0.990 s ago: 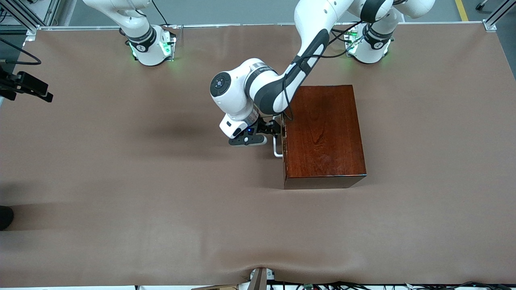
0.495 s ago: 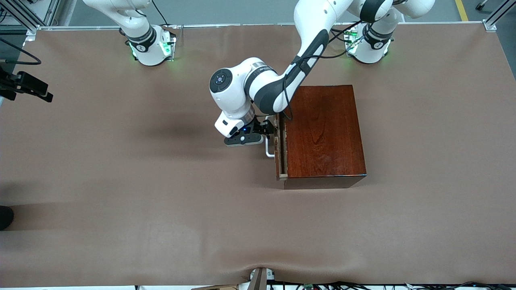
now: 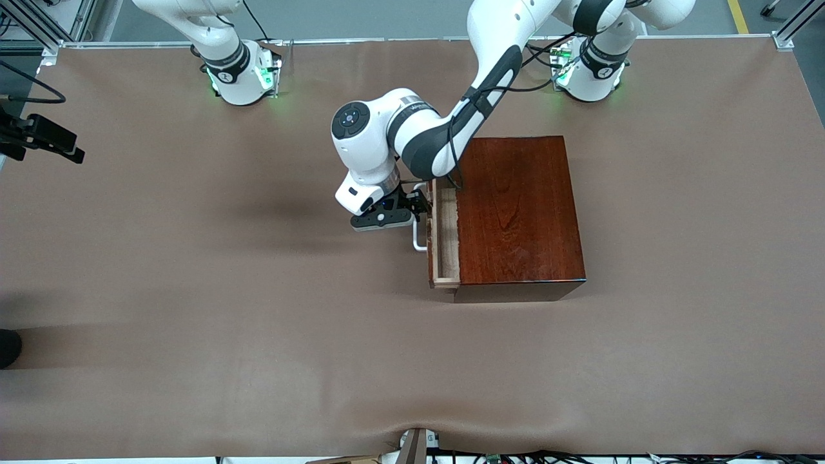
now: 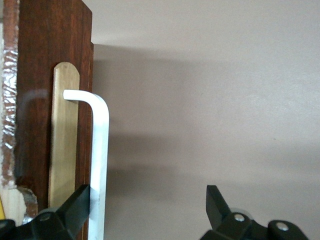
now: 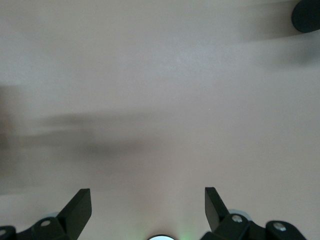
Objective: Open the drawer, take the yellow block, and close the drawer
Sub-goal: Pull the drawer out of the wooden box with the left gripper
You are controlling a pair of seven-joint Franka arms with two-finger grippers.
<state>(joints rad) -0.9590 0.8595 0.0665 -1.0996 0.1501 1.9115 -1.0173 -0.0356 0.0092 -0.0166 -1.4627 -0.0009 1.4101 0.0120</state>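
One drawer [image 3: 443,238] slid further out; left hand [image 3: 420,207] hooking handle [image 4: 99,165].

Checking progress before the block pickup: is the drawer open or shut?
Partly open: the drawer juts out of the wooden box, showing a strip of light-wood lining.

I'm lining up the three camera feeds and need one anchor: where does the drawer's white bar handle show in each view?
Front view: the white bar handle stands out from the partly open drawer of the wooden box, by the left end effector.
Left wrist view: the handle runs along the drawer front, one finger beside it.
Right wrist view: not in it; only bare table.
Shared landmark: the brown table cover.
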